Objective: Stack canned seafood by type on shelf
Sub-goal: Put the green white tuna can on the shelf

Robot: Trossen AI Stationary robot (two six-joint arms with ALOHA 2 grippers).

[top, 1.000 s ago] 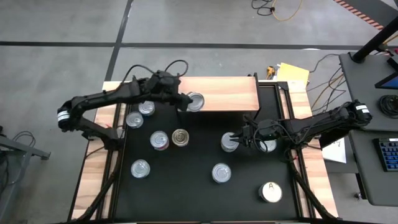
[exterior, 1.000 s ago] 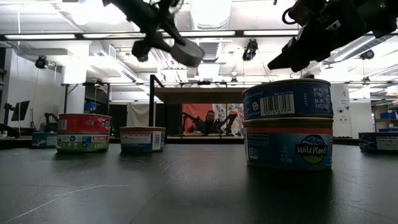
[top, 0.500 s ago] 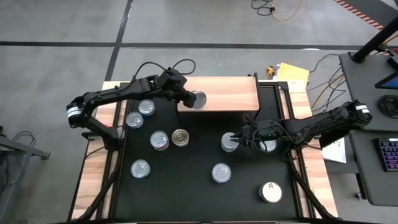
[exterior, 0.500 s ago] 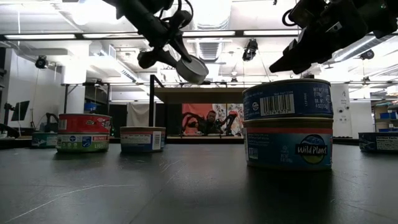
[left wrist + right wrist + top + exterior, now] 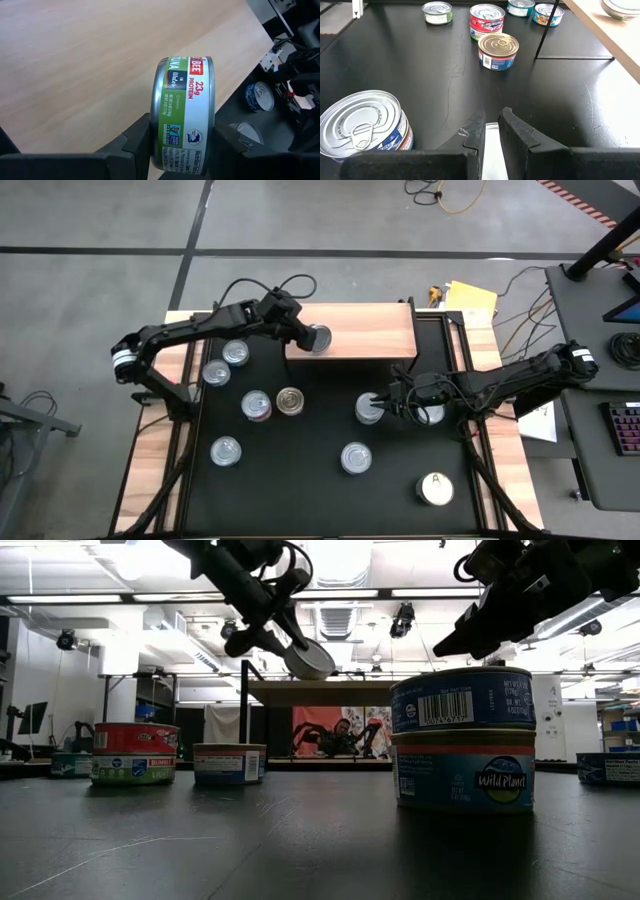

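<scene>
**Hidden and cut-off parts**

In the left wrist view, dark fingers (image 5: 140, 145) cover the lower sides of a green-labelled tin (image 5: 185, 112). In the right wrist view, the frame's lower left edge crops a silver-topped can (image 5: 362, 125).

Green-and-white tin (image 5: 184, 112) — pale wood shelf (image 5: 90, 65), black tabletop (image 5: 445, 70)

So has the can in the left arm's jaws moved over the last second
Yes. Against the shelf in the high view, the can held by the left gripper has shifted slightly right, farther over the board's left end.
</scene>
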